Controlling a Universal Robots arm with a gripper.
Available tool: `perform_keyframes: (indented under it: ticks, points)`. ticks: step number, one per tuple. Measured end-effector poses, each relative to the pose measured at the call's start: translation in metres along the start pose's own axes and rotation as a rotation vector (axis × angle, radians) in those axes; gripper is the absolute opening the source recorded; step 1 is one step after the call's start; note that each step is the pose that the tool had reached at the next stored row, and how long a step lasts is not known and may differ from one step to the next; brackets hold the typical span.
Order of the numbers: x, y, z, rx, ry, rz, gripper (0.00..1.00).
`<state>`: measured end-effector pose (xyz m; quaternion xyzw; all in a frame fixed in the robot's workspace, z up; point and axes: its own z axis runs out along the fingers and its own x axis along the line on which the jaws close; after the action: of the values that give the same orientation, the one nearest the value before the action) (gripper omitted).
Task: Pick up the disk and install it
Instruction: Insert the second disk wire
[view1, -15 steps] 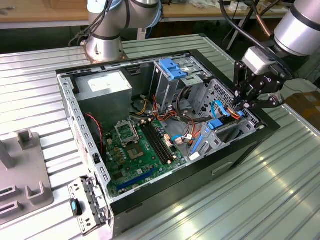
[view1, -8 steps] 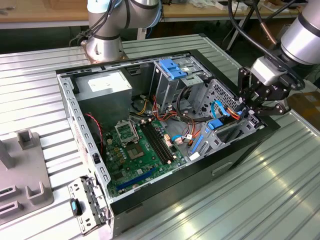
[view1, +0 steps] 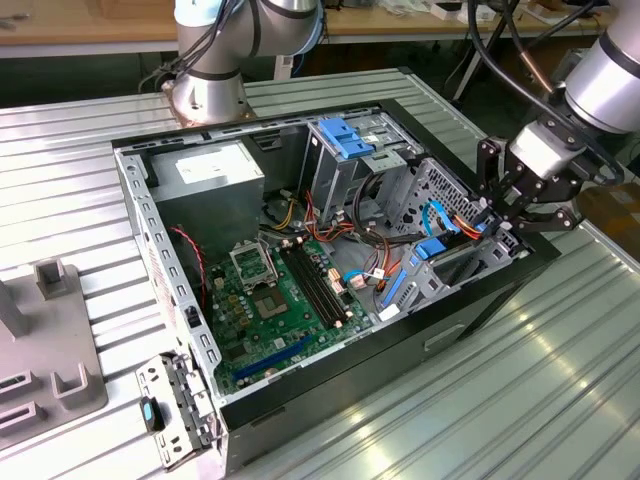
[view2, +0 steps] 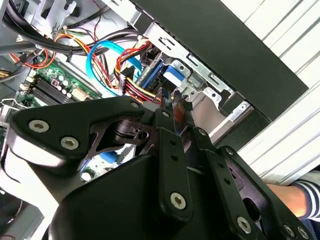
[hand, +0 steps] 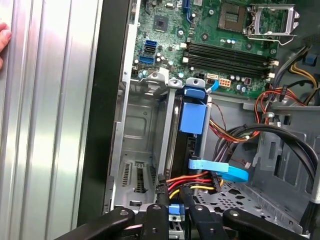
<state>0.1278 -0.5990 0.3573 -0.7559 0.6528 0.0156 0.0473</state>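
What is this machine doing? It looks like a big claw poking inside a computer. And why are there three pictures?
It is a robot arm with a gripper on its end, a bit like a claw. One picture is taken from a camera standing off to the side. It shows an open computer case lying on a ribbed metal table. Inside is a green circuit board, a grey power box and lots of coloured wires.

The other two pictures come from cameras riding on the arm's wrist, so you look down past the black gripper into the case. Its jaws are down at the corner of the case, right by a disk in a blue plastic holder that stands on edge in a metal bay. I cannot tell whether the jaws are squeezing it. A person's hand peeks in at one edge.
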Motion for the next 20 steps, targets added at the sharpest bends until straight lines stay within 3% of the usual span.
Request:
perform_keyframes:
  ticks: [4,11,20]
  points:
    - [0.0066,0.0010,0.0017,-0.0016,-0.0009,-0.017,0.24]
    - [0.0071,0.0004,0.0062,-0.0123,-0.0072,-0.142,0.24]
    - [0.0074,-0.0003,0.0090,-0.0154,-0.0074,-0.175,0.24]
